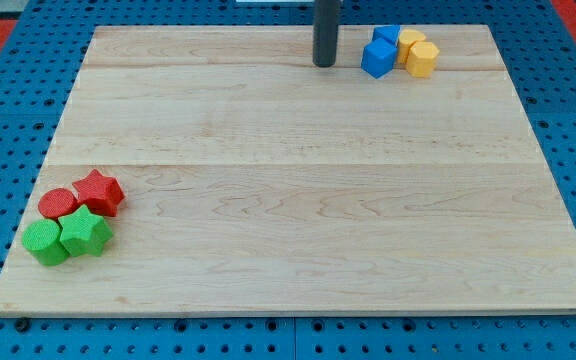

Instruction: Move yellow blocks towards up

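Observation:
Two yellow blocks sit at the view's top right of the wooden board (298, 200): a yellow hexagonal block (423, 58) and a second yellow block (410, 40) just behind it, touching. Two blue blocks adjoin them on the left: a blue cube (377, 58) and another blue block (388, 36). My tip (324, 63) rests on the board near the top edge, to the left of the blue cube with a small gap, not touching any block.
At the view's bottom left sits a cluster: a red cylinder (58, 204), a red star block (99, 192), a green block (45, 243) and a green star block (85, 233). Blue pegboard (8, 120) surrounds the board.

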Robot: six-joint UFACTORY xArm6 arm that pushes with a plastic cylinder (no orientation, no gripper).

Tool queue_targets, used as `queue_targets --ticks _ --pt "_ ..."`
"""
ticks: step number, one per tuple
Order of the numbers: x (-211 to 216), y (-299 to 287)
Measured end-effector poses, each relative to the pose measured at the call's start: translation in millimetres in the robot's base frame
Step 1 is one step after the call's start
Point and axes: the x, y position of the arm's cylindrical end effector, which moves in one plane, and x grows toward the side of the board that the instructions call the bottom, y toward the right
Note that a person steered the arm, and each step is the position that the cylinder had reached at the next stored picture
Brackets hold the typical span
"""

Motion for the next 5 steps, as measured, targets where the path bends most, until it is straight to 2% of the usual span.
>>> queue_targets --ticks 1,2,3,4,5 --pt "4 40" --pt "4 50" --pt "23 48" --pt "47 87" --pt "43 120"
